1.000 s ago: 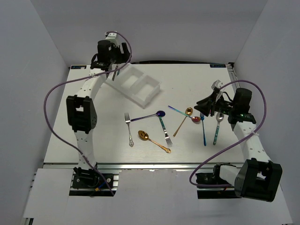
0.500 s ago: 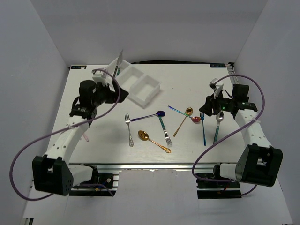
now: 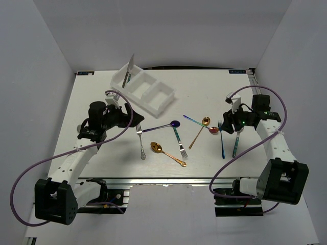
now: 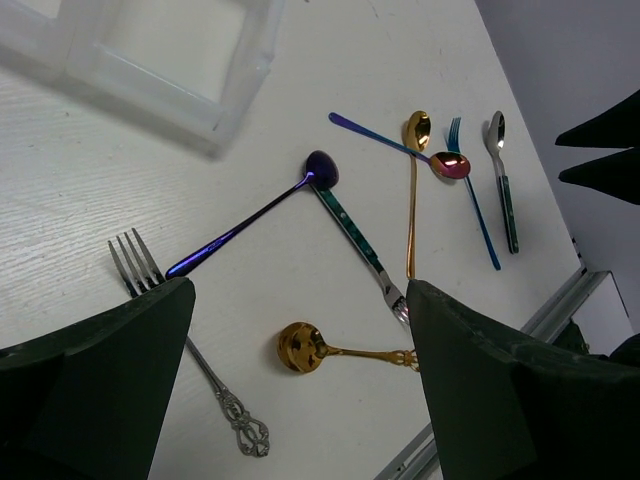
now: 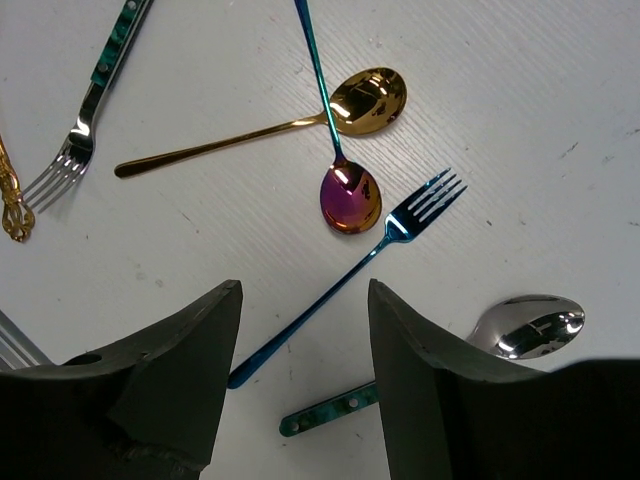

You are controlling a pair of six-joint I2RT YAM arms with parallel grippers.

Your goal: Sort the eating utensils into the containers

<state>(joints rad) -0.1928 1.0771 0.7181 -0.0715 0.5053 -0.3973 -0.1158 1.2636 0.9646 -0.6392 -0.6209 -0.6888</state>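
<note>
Right gripper: Your right gripper [image 5: 305, 290] hangs well above the surface [image 3: 204, 92], jaws apart and empty, near the tines of the blue fork [image 5: 370, 250]. It is still too high for a pinch.
Beside it: The fork lies flat, its tines just beside the red-bowled spoon [image 5: 348, 198]. That spoon's handle crosses the gold spoon [image 5: 365, 100], so a careless lift could drag them.
Left gripper: Your left gripper [image 4: 300, 290] has its jaws spread wide and holds nothing. It is poised above the silver fork [image 4: 135, 262] and violet spoon [image 4: 260, 210].
Tray: The white three-compartment tray [image 3: 162, 105] sits at the far left, well apart from the loose utensils.
Sorted: A silver knife [image 3: 131, 65] leans on end out of the far-left compartment.
Progress: Most pieces appear unsorted.
</note>
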